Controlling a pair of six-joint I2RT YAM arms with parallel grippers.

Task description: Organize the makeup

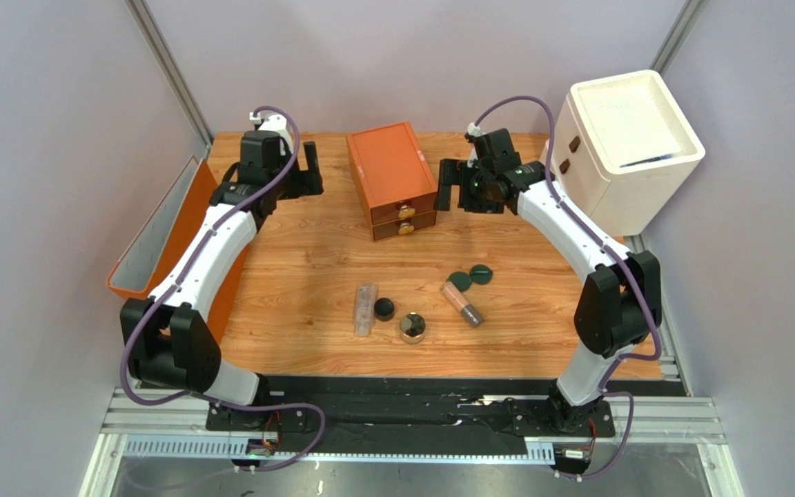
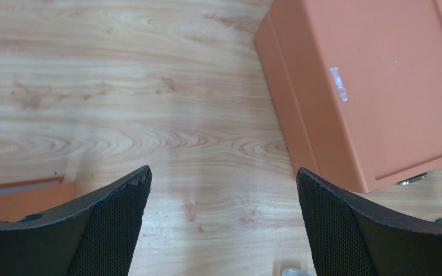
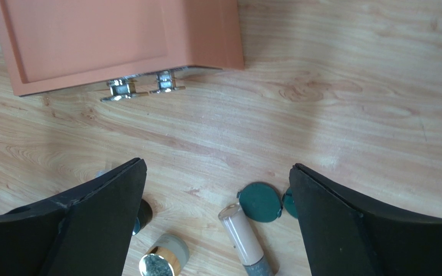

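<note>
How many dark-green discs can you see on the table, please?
2. The left disc and the right disc lie side by side on the table, beyond the tan tube; none seems hidden.

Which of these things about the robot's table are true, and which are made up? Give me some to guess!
1. The left gripper and the right gripper are both open and empty. True.
2. The tan tube is standing upright. False: it lies on its side on the table.
3. Both drawers of the orange box look shut. True.
4. The green discs are inside the orange box. False: they lie out on the table, close to the tan tube.
5. The black pot sits right beside the clear tube. True.
</note>
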